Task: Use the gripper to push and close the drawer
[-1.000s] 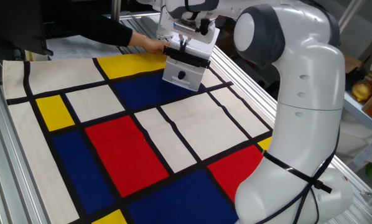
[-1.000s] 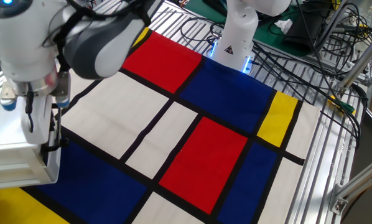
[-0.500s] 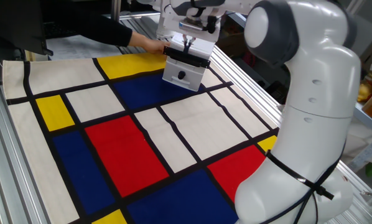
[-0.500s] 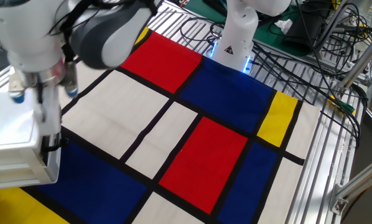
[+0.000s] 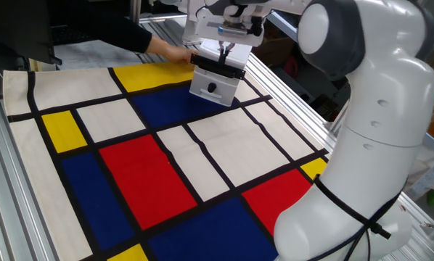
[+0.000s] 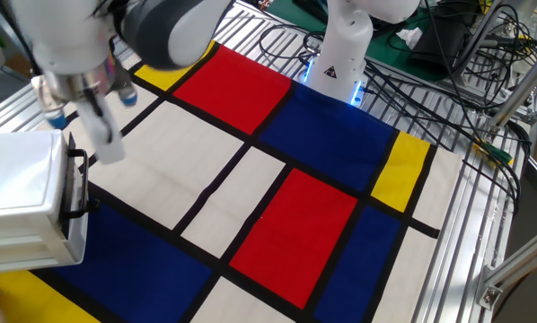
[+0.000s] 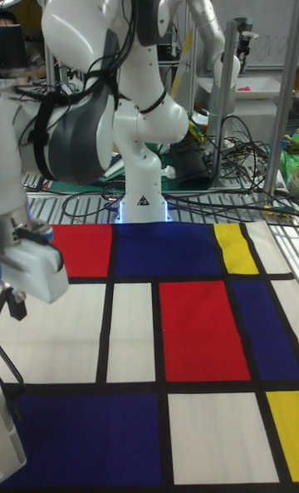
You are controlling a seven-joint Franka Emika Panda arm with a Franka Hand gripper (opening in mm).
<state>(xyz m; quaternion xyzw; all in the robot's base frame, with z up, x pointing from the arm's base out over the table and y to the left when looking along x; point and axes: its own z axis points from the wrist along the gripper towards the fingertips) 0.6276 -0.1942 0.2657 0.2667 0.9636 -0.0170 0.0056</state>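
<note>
**Materials and finishes**

The arm [image 5: 377, 130] is seen in glossy white plastic with grey joint caps. The tabletop [image 6: 470, 242] is ribbed bare metal, covered by a matt, slightly creased cloth [image 5: 166, 167]. The drawer [image 5: 214, 81] looks smooth and white, black-trimmed.

Opposing high fixed views, one low frontal, all sharing the checkered cloth [image 5: 166, 167].

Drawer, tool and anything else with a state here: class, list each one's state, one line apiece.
Drawer: front flush with its box, looks closed.
Tool: lifted above the drawer, not touching; shut.
Person's hand: resting against the drawer's left side.
</note>
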